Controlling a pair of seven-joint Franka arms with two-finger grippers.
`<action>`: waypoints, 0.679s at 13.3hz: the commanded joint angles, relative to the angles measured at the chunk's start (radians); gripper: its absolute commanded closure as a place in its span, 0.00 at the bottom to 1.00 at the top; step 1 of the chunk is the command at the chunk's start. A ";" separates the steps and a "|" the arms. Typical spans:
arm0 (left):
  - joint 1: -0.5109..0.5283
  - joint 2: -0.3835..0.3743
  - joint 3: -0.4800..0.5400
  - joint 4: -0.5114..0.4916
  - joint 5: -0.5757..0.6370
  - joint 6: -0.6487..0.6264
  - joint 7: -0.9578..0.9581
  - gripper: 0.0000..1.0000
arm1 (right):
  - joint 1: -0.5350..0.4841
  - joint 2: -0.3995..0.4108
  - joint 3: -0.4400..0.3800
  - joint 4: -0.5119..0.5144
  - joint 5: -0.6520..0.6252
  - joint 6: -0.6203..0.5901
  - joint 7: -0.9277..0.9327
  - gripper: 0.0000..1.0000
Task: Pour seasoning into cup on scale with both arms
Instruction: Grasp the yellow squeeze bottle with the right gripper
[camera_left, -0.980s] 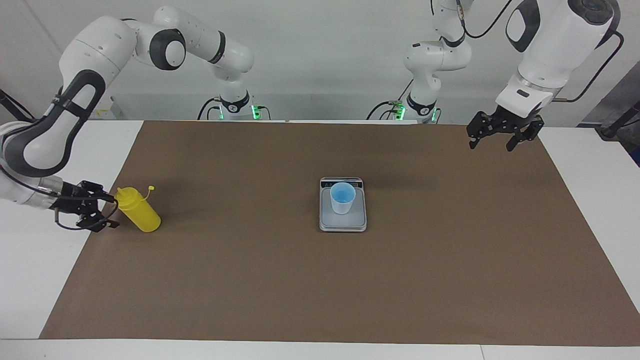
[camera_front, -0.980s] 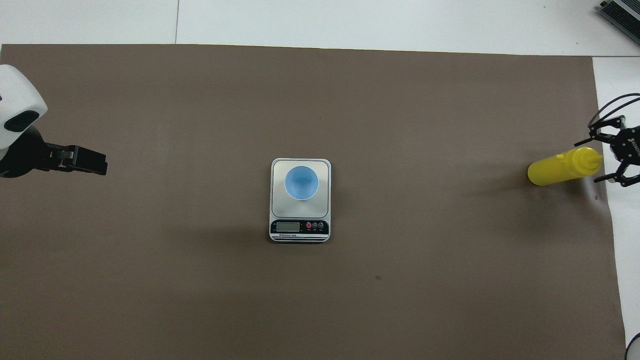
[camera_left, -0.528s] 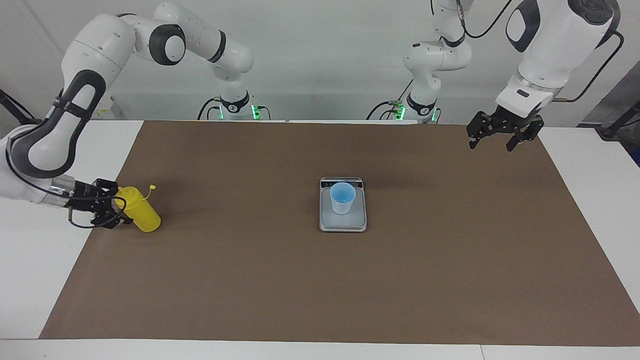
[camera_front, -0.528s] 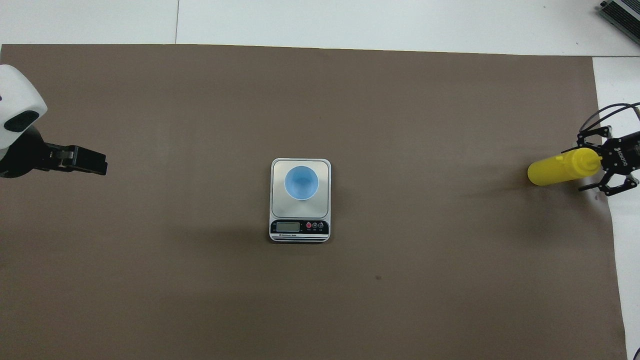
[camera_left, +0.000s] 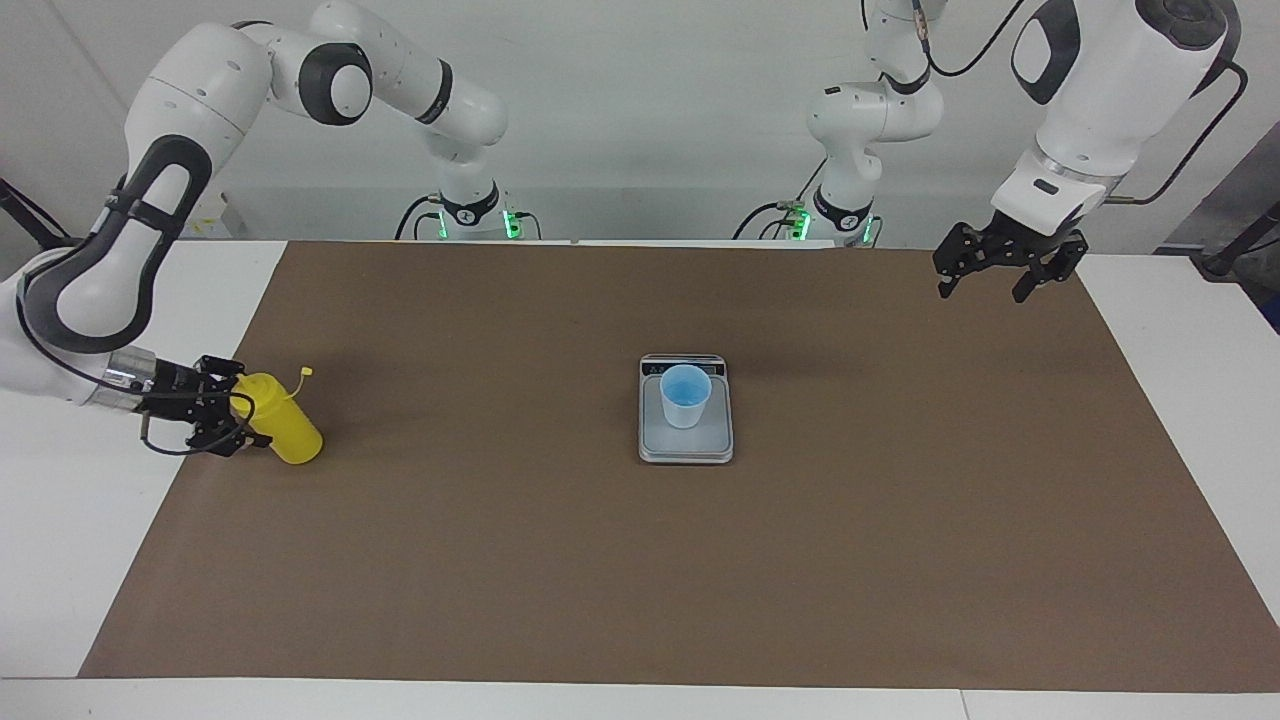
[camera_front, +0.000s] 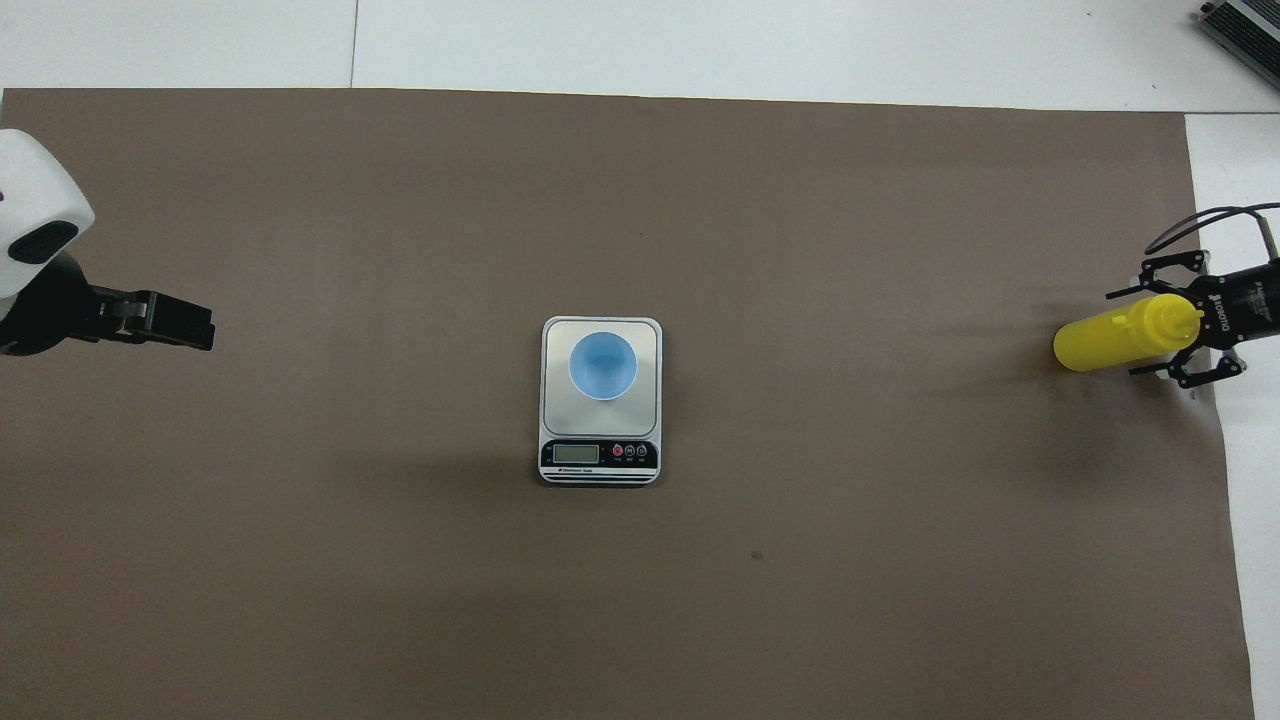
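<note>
The seasoning (camera_left: 283, 432) is a bright yellow squeeze bottle with a cone nozzle and a small tethered cap; it stands upright on the brown mat at the right arm's end of the worktop. The scale (camera_left: 686, 440) is flat, silver-grey and rectangular, and lies at the middle of the mat with its dark display strip on the edge nearer the robots. The cup (camera_left: 685, 397), small, tapered and light blue, stands upright on the scale's pale weighing plate, mouth up.
</note>
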 joint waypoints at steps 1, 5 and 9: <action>0.011 -0.029 -0.005 -0.029 -0.012 -0.005 -0.007 0.00 | -0.006 -0.046 0.008 -0.058 0.031 0.023 0.051 0.00; 0.011 -0.029 -0.005 -0.028 -0.012 -0.005 -0.007 0.00 | -0.005 -0.048 0.008 -0.058 0.071 0.003 0.103 0.74; 0.011 -0.029 -0.005 -0.029 -0.012 -0.005 -0.007 0.00 | -0.002 -0.049 0.011 -0.057 0.071 0.003 0.162 0.94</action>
